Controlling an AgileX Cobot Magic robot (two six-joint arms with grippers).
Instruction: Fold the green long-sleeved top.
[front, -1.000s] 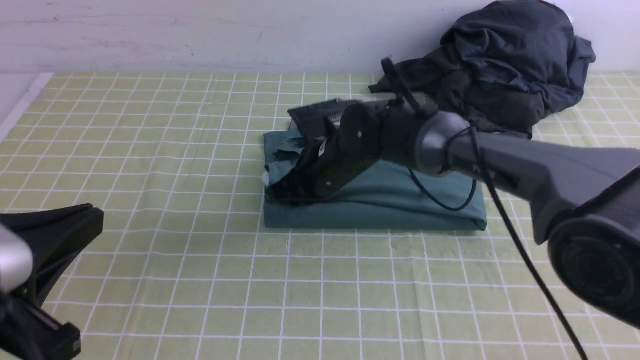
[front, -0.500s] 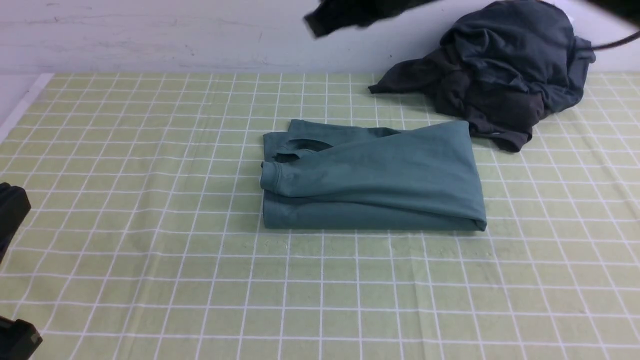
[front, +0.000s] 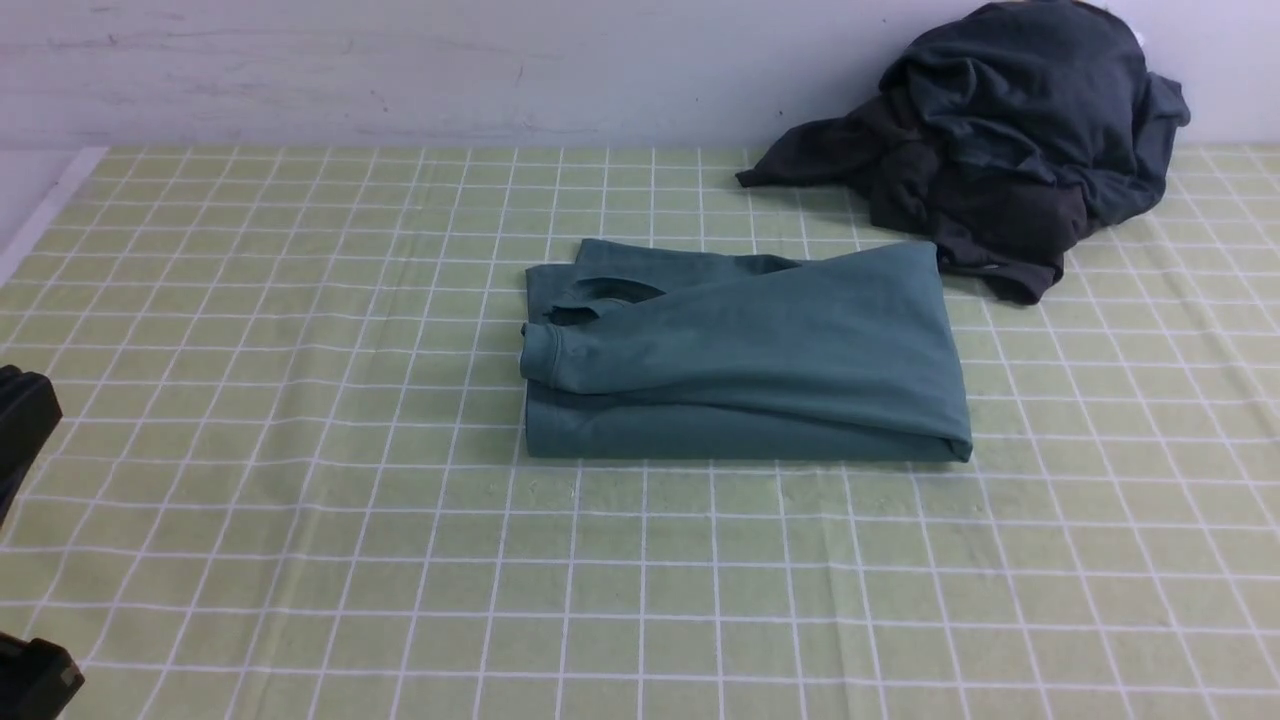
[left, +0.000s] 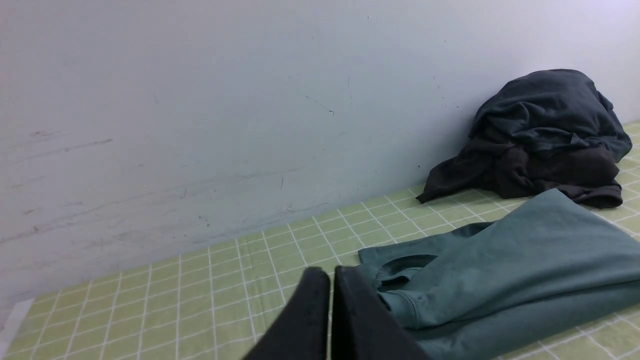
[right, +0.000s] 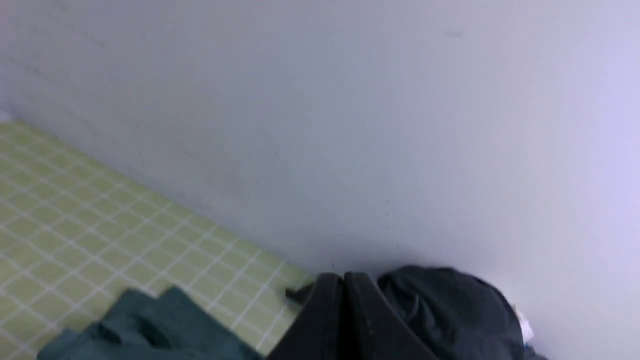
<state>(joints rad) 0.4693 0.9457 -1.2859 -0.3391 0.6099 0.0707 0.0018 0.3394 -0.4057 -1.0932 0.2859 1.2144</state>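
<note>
Judging by how things lie, the fold looks finished, so the step in hand is for the arms to draw back without touching the cloth.

At about 9 o'clock of the front view, only a dark edge of the left arm (front: 22, 425) shows at the border. The left gripper (left: 330, 280) shows in its own wrist view with both black fingers pressed together, nothing between them, pointing toward the collar end of the garment but apart from it.

At the centre of the checked green tablecloth (front: 300, 300) lies the green long-sleeved top (front: 745, 355), a compact rectangle. A cuffed sleeve runs across its upper layer to the 9 o'clock edge, and the neck opening shows near its 10 o'clock corner. The front hem line is straight; the 3 o'clock edge is a rounded fold.

At about 1 o'clock, against the wall (front: 400, 70), a heap of dark grey garments (front: 1000, 140) sits near the top's far corner, seemingly just clear of it, though contact cannot be ruled out.

The right gripper (right: 344, 282) is out of the front view; its wrist view shows its fingers together and empty, raised above the table near the heap.

To finish well, each arm should retreat high and outward, never low across the top, since a dragged fingertip would pull the loose sleeve and undo the stack. The right arm should also keep off the heap.
</note>
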